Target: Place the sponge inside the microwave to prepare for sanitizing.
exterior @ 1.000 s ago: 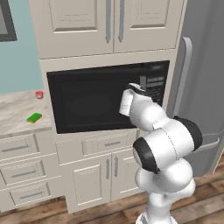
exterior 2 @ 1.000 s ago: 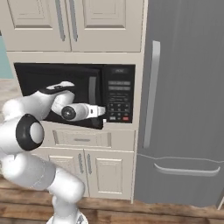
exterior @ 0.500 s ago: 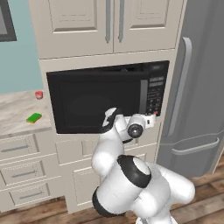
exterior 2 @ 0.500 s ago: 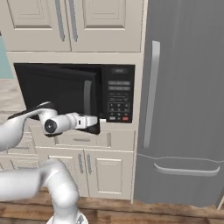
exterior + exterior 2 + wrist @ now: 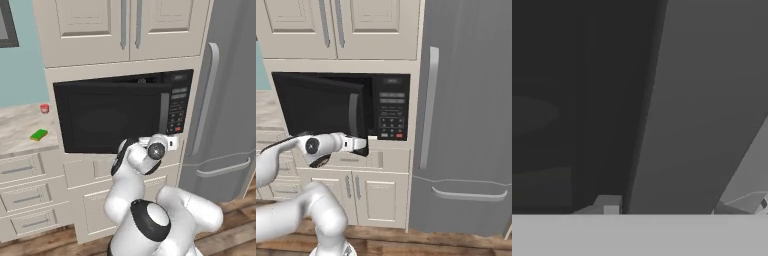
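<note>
While the microwave (image 5: 122, 116) door stands slightly ajar, my end effector (image 5: 365, 145) sits open at its lower edge; the sponge (image 5: 38, 134) lies on the bench (image 5: 15, 127) left of the microwave.

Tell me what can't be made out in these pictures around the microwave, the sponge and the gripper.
- Microwave interior: dark in both base views, and murky in the hand view too.
- Gripper fingertips: in the right base view they merge with the door's dark edge, so contact is unclear.
- Sponge: too small in the left base view for surface detail.
- Red cup: too small to see contents.
</note>
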Robot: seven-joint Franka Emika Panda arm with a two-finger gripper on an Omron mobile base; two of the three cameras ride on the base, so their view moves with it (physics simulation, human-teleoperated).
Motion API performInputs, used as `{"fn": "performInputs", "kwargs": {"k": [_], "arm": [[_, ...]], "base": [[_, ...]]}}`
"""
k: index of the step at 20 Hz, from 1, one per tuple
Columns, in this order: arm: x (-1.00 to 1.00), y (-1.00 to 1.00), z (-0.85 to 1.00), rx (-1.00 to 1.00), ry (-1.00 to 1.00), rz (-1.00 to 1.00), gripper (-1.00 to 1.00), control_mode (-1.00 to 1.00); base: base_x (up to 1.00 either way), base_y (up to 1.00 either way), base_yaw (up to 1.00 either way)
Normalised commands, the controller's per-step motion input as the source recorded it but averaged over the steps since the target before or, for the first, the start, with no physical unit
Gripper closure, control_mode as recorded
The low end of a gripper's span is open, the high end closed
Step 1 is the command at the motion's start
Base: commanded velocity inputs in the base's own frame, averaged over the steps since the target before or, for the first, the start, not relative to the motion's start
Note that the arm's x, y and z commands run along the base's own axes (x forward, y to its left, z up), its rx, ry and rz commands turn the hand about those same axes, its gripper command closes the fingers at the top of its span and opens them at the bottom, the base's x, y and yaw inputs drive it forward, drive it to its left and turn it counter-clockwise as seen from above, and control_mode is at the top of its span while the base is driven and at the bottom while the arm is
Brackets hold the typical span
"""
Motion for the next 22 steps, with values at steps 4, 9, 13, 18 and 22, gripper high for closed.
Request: {"fn": "performInputs", "kwargs": {"k": [4, 9, 13, 18, 22], "arm": [[-0.03, 0.44, 0.39, 0.15, 0.29, 0.00, 1.00, -1.00], [-0.05, 0.58, 0.39, 0.17, 0.28, 0.00, 1.00, -1.00], [-0.15, 0.59, 0.43, 0.15, 0.27, 0.00, 1.00, -1.00], [-0.14, 0.57, 0.42, 0.13, 0.28, 0.00, 1.00, -1.00], [-0.16, 0.50, 0.13, 0.14, 0.19, 0.00, 1.00, -1.00]], "base": [[0.00, 0.00, 0.00], [0.00, 0.00, 0.00], [0.00, 0.00, 0.00], [0.00, 0.00, 0.00], [0.00, 0.00, 0.00]]}}
